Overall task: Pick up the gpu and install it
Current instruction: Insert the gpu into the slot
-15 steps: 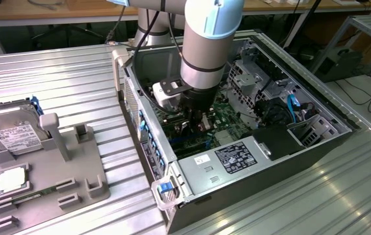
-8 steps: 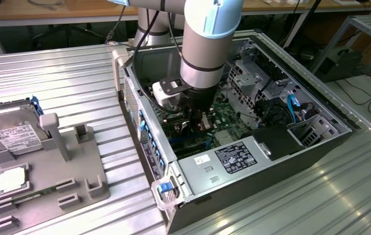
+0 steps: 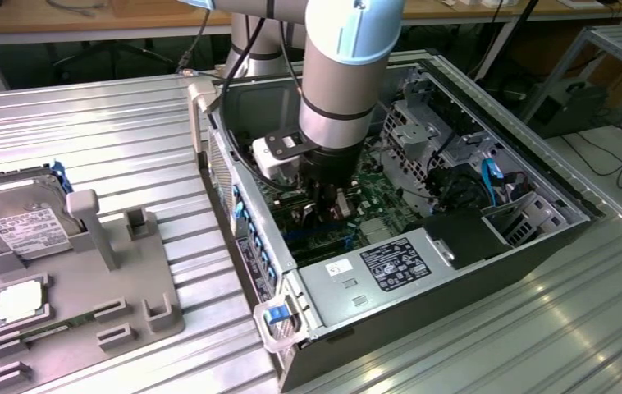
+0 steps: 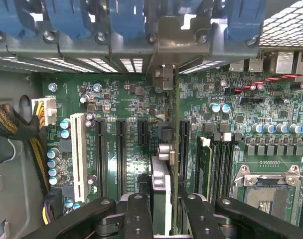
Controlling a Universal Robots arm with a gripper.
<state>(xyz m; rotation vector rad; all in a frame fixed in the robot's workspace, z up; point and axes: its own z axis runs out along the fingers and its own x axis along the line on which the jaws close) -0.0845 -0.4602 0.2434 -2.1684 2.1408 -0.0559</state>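
Note:
The gpu (image 4: 165, 164) stands edge-on between my fingers (image 4: 136, 211), with my gripper (image 4: 166, 201) shut on it. Its silver end bracket (image 4: 164, 77) reaches the case's rear slot wall. The card hangs over the green motherboard (image 4: 121, 99), in line with the black expansion slots (image 4: 120, 154); whether it sits in a slot I cannot tell. In the exterior view my gripper (image 3: 327, 201) is deep inside the open computer case (image 3: 530, 176), and the arm hides most of the card.
A hard drive (image 3: 21, 222) and a square CPU chip (image 3: 21, 300) rest on the grey holder (image 3: 125, 295) at the exterior view's left. Inside the case are the power supply (image 3: 388, 263), blue slot latches (image 4: 126, 20), RAM sticks (image 4: 206, 164), a CPU socket (image 4: 268, 186) and cables (image 4: 12, 124).

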